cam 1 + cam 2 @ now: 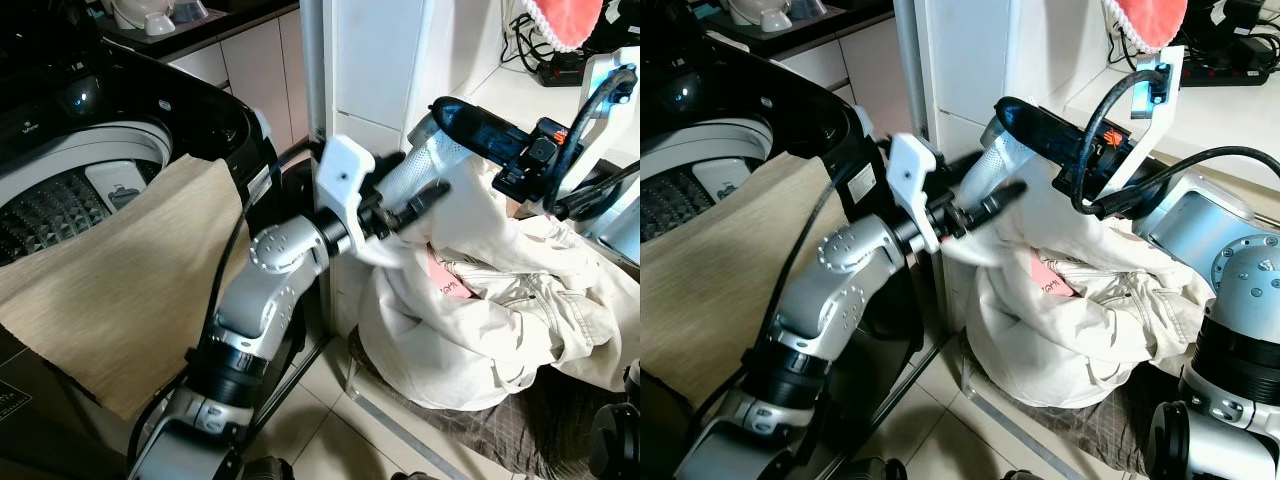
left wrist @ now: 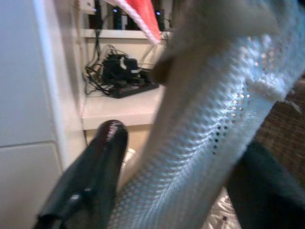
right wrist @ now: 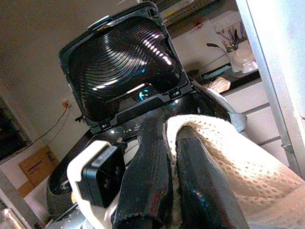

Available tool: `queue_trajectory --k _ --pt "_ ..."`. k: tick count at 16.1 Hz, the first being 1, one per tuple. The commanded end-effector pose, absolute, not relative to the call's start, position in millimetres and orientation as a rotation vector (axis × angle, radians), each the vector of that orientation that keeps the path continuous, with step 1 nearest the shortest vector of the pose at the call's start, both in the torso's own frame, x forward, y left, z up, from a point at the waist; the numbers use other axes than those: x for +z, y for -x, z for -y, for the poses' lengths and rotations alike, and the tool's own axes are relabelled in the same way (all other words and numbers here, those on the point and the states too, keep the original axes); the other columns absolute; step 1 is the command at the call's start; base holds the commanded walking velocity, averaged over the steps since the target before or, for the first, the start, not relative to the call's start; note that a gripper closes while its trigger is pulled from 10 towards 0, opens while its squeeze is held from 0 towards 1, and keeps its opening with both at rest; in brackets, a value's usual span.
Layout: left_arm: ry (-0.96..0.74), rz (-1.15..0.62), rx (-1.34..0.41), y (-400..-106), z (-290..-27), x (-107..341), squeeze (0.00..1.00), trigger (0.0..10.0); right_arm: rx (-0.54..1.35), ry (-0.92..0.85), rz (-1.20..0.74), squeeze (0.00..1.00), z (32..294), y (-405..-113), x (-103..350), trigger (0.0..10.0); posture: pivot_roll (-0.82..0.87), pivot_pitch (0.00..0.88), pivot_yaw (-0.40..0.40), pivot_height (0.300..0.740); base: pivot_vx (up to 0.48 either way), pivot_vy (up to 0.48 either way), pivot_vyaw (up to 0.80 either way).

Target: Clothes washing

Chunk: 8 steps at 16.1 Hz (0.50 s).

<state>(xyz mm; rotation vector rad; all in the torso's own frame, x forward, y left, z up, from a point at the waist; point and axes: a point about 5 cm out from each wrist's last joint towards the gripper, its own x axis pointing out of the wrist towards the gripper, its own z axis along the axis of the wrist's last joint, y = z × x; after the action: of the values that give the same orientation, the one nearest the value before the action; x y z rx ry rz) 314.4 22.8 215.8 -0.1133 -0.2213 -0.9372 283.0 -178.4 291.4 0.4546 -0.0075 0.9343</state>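
**Bright room, soft wrist views**

Even indoor light keeps both eye views sharp, with the floor under the arms in shadow. Glare streaks the washer lid (image 3: 125, 57). The left wrist view is blurred: mesh cloth (image 2: 205, 143) and finger (image 2: 88, 183) out of focus.

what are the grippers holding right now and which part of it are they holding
Only the right gripper holds the white mesh garment: it pinches a raised fold at its top, and the left gripper is open around the mesh lower down, above the cream clothes pile.
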Motion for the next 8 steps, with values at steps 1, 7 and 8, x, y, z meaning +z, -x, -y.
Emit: queue_trajectory --k 1,7,8 --pt "0.111 0.24 -0.931 -316.7 -27.0 218.8 0.0 0.0 0.958 -0.441 0.033 0.0 174.4 -277.6 298.9 0.0 -0.1 0.0 0.064 0.74 0.0 0.0 0.0" --pt "0.114 0.244 -0.919 -318.8 -32.6 216.6 0.0 0.0 0.931 -0.448 0.017 0.0 174.1 -278.4 293.3 0.0 -0.1 0.0 0.068 0.74 0.0 0.0 0.0" --pt "0.114 0.247 -0.915 -319.9 -33.1 216.9 0.0 0.0 0.929 -0.45 0.017 0.0 173.8 -278.4 293.1 0.0 -0.09 0.0 0.067 0.74 0.0 0.0 0.0"
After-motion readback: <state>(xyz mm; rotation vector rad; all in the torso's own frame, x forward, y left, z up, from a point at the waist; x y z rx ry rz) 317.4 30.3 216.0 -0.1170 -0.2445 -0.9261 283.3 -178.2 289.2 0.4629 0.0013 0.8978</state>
